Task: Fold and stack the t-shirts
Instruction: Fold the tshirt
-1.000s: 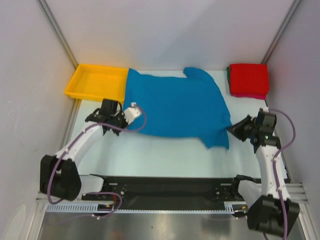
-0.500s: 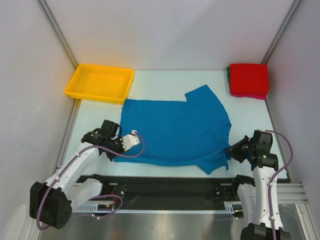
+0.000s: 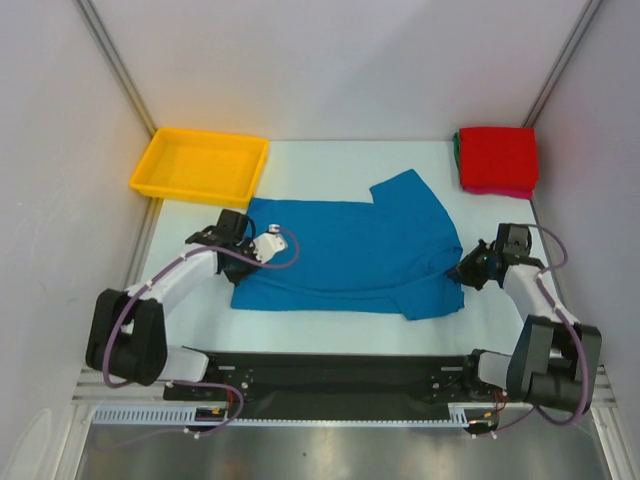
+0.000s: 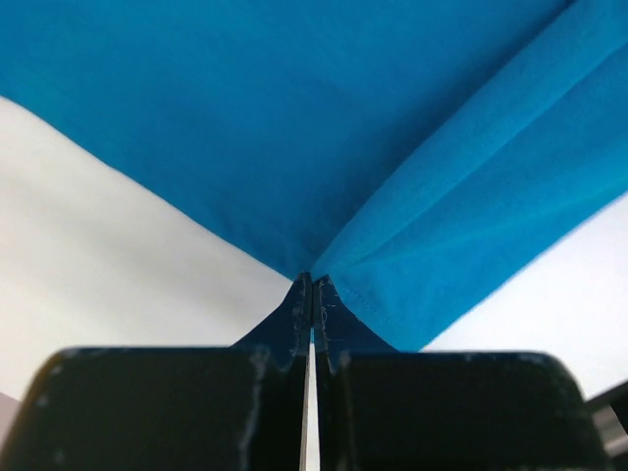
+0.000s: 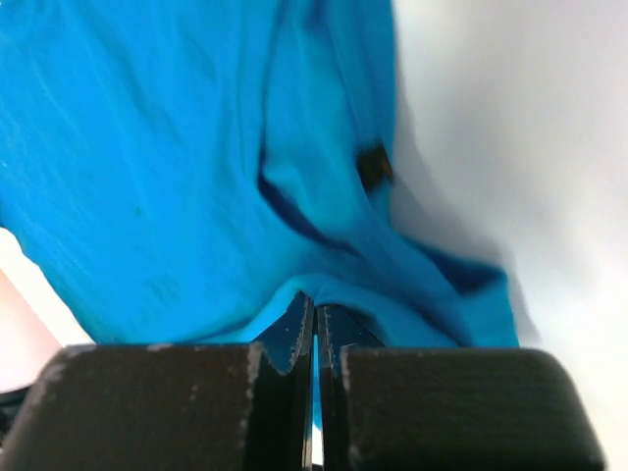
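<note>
1. Blue t-shirt (image 3: 350, 255) lies spread flat across the middle of the white table (image 3: 330, 320).
2. Yellow tray (image 3: 200, 168) sits at the back left, near the shirt's corner.
3. Red folded shirt (image 3: 497, 155) tops a small pile at the back right.
4. Left gripper (image 3: 245, 242) pinches the blue cloth's left edge, jaws closed.
5. Right gripper (image 3: 466, 268) is clamped on its right edge.

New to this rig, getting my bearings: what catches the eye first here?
The bright blue t-shirt spread out in the middle, pinched at its left edge by the left gripper and at its right edge by the right gripper. Then the folded red t-shirt at the far right corner, and the yellow tray at the far left.
</note>
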Tool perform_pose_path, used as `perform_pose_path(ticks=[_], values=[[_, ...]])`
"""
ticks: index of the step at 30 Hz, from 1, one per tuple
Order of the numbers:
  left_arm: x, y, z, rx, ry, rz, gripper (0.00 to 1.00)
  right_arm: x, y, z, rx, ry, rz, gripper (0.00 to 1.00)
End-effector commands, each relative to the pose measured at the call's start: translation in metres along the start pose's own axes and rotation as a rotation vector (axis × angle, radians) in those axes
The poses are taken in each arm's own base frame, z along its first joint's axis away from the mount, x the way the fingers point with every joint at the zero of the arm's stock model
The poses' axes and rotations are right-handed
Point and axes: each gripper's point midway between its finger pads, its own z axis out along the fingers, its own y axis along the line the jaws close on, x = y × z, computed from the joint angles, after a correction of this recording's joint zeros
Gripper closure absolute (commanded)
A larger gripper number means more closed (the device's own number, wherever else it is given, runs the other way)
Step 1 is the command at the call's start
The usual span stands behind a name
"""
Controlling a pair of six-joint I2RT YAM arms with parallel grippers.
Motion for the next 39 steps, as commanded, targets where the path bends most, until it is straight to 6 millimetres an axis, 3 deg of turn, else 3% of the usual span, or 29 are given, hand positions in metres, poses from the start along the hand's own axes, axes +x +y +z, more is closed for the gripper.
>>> perform_pose_path(ticks=[1,7,12,15,21,22,23,24,26,28,31,32,34,36,37,38,39], values=[[-0.026,0.028,0.008,-0.058,-0.049,-0.009,1.0,-0.038,0.026,0.006,-0.074,-0.079,-0.135,1.0],[-0.029,0.037,0.018,-0.028,-0.007,-0.021,1.0,-0.056,0.04,0.016,-0.108,-0.08,-0.158,1.0],[-0.03,0.057,0.011,-0.088,-0.026,-0.046,1.0,-0.068,0.037,0.02,-0.122,-0.098,-0.135,1.0],[-0.033,0.069,0.01,-0.138,-0.041,-0.077,1.0,-0.067,0.046,0.028,-0.162,-0.069,-0.154,1.0],[-0.035,0.066,0.011,-0.112,-0.062,-0.122,0.98,-0.075,0.047,0.031,-0.142,-0.064,-0.19,1.0],[-0.037,0.064,0.011,-0.106,-0.076,-0.112,0.95,-0.076,0.049,0.031,-0.143,-0.063,-0.197,0.95],[-0.036,0.065,0.012,-0.111,-0.076,-0.112,0.88,-0.076,0.049,0.031,-0.142,-0.061,-0.202,0.83],[-0.036,0.067,0.013,-0.119,-0.075,-0.115,0.6,-0.074,0.046,0.033,-0.122,-0.048,-0.199,0.53],[-0.035,0.074,0.018,-0.143,-0.049,-0.152,0.31,-0.08,0.049,0.028,-0.082,-0.057,-0.21,0.23],[-0.04,0.087,0.011,-0.193,-0.045,-0.216,0.22,-0.084,0.036,0.016,0.03,-0.078,-0.208,0.2],[-0.052,0.092,-0.016,-0.225,-0.109,-0.255,0.21,-0.087,0.014,-0.013,0.181,-0.147,-0.157,0.15],[-0.062,0.087,-0.038,-0.226,-0.182,-0.233,0.23,-0.086,0.008,-0.02,0.192,-0.158,-0.136,0.15],[-0.057,0.066,-0.045,-0.214,-0.212,-0.156,0.34,-0.064,-0.009,-0.024,0.226,-0.115,-0.098,0.16],[-0.041,0.037,-0.043,-0.186,-0.213,-0.073,0.56,-0.04,-0.017,-0.027,0.215,-0.085,-0.079,0.22],[-0.035,0.022,-0.037,-0.148,-0.196,0.009,0.58,-0.034,-0.015,-0.031,0.191,-0.099,-0.064,0.24],[-0.017,0.005,-0.025,-0.115,-0.154,0.044,0.59,-0.028,-0.014,-0.029,0.172,-0.094,-0.063,0.23],[-0.011,-0.005,-0.017,-0.102,-0.123,0.091,0.56,-0.015,-0.024,-0.024,0.179,-0.075,-0.048,0.24]])
